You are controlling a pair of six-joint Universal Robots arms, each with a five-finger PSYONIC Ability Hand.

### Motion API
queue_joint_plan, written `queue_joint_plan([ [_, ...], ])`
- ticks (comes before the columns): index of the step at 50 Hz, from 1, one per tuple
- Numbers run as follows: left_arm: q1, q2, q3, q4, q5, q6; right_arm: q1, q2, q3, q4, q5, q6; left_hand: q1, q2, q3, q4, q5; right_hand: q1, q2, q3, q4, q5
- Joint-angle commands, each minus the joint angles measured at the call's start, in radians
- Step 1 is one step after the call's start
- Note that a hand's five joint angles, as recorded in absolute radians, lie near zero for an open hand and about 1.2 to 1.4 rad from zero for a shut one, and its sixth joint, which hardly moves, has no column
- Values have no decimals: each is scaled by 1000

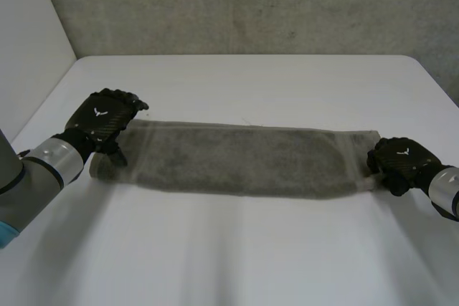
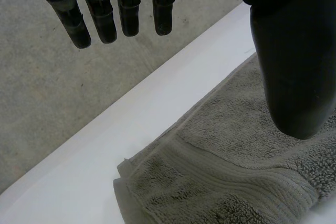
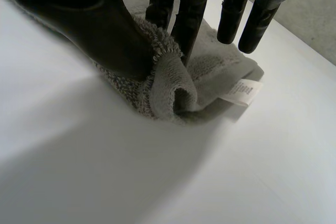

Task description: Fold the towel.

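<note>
Grip check: right hand (image 1: 401, 159) pinches one end of the towel (image 1: 237, 159); left hand (image 1: 107, 116) is open over the other end.
Right fingers (image 3: 191, 9) and thumb clamp a bunched fold beside the label (image 3: 241, 92). Left fingers (image 2: 126, 14) are straight and hold nothing. The towel lies as a long strip across the table (image 1: 251, 77). Left needs a matching corner pinch before any lift, so both ends travel level.

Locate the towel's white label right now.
In the right wrist view, the white label sticks out of the end of the grey towel, flat on the white table, beside the fingertips of the right hand, which pinches that end.
</note>
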Motion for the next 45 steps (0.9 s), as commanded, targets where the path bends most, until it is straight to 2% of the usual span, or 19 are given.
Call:
queue_joint_plan([
  [1,2,2,-1,0,0,-1,-66,-8,-7,4,0,4,-49,-17,-57,-66,3,100,119,-52,-76,65],
  [8,17,6,-10,-2,-1,-1,-274,-37,-139,36,8,4,-46,-14,-57,-66,6,100,119,-52,-76,65],
  [12,17,8,-10,-2,-1,-1,-287,-46,-239,110,3,9,-46,-14,-57,-66,6,100,119,-52,-76,65],
  [14,18,8,-10,0,-3,-2,-260,-71,-324,188,-8,21,-49,-17,-57,-66,3,100,119,-52,-76,65],
  [17,18,8,-8,0,-3,-2,-230,-97,-352,215,-9,29,-46,-14,-57,-66,6,100,119,-52,-76,65],
  [19,17,9,-8,0,-3,-2,-92,-134,-394,225,-5,72,-49,-17,-57,-66,3,100,119,-52,-76,65],
  [20,17,9,-8,0,-3,-2,-91,-134,-394,225,-5,72,-49,-17,-57,-66,3,100,119,-52,-76,65],
  [22,17,8,-8,0,-5,-2,89,-140,-421,210,7,119,-49,-17,-57,-66,3,100,119,-52,-76,65],
  [23,17,8,-8,0,-5,-2,90,-140,-421,210,8,119,-49,-17,-57,-66,3,100,119,-52,-76,65],
  [25,15,8,-8,0,-9,-2,289,-125,-444,179,40,142,-49,-17,-57,-66,3,100,119,-52,-76,65],
  [26,15,8,-8,0,-9,-2,290,-125,-444,179,40,142,-49,-17,-57,-66,3,100,119,-52,-76,65],
  [27,14,8,-8,0,-9,-2,396,-105,-450,157,82,141,-49,-17,-57,-66,3,100,119,-52,-76,65],
  [28,14,8,-8,0,-9,-2,397,-105,-450,156,83,141,-49,-17,-57,-66,3,100,119,-52,-76,65],
  [30,14,8,-10,0,-11,-2,591,-36,-469,98,170,138,-49,-17,-57,-66,3,100,119,-52,-76,65],
  [31,14,8,-10,0,-11,-2,592,-36,-469,98,170,138,-49,-17,-57,-66,3,100,119,-52,-76,65],
  [33,15,8,-10,0,-12,-2,740,42,-504,40,227,136,-49,-17,-57,-66,3,100,119,-52,-76,65],
  [34,15,8,-10,0,-12,-2,741,43,-504,40,227,136,-49,-17,-57,-66,3,100,119,-52,-76,65],
  [39,18,8,-8,0,-12,-2,898,223,-598,8,256,133,-49,-17,-57,-66,3,100,119,-52,-76,65],
  [45,15,8,-8,0,-12,-2,926,296,-619,9,264,93,-52,-20,-57,-66,0,100,119,-52,-76,65],
])
